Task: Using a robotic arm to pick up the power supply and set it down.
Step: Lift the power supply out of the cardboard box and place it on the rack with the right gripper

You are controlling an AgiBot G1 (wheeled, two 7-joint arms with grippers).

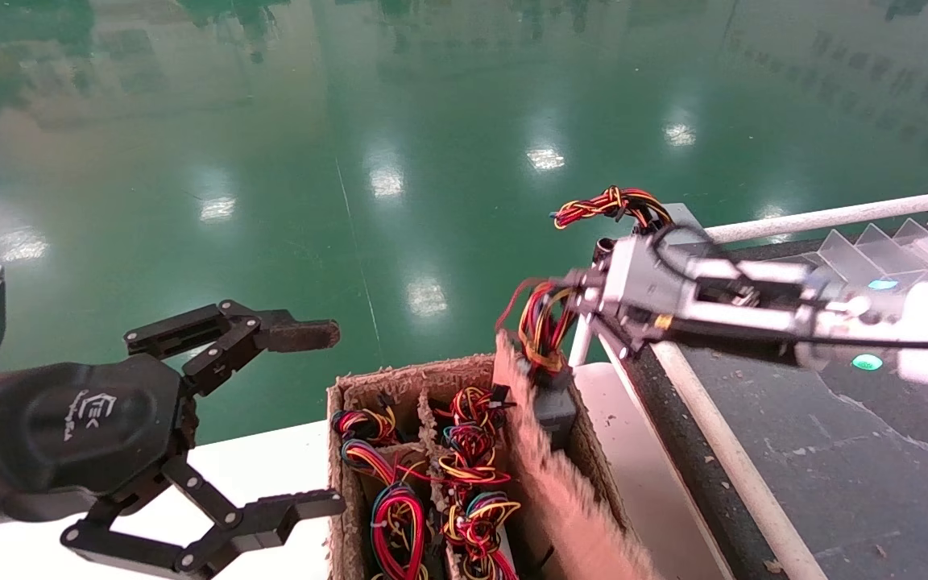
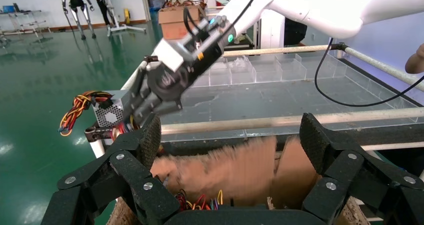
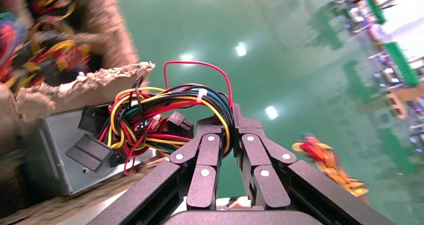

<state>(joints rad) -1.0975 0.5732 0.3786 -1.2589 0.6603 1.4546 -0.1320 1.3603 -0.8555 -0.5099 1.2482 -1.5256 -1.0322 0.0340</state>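
My right gripper [image 1: 558,310] [image 3: 226,119] is shut on the looping red, yellow and black wire bundle [image 3: 165,110] of the power supply. Its small grey metal box [image 1: 554,411] [image 3: 60,150] hangs below the wires at the far right corner of the cardboard box [image 1: 399,377]. My left gripper [image 1: 331,419] [image 2: 232,140] stands open, with nothing between its fingers, just left of the cardboard box. In the left wrist view the right arm [image 2: 280,10] reaches down over the box.
The cardboard box holds several more wire bundles [image 1: 395,515], and its torn flap [image 1: 569,491] is blurred. A like grey box with a braided wire tail [image 1: 609,203] [image 2: 107,114] sits on the corner of the dark table [image 1: 834,451]. Clear dividers [image 1: 875,242] stand behind.
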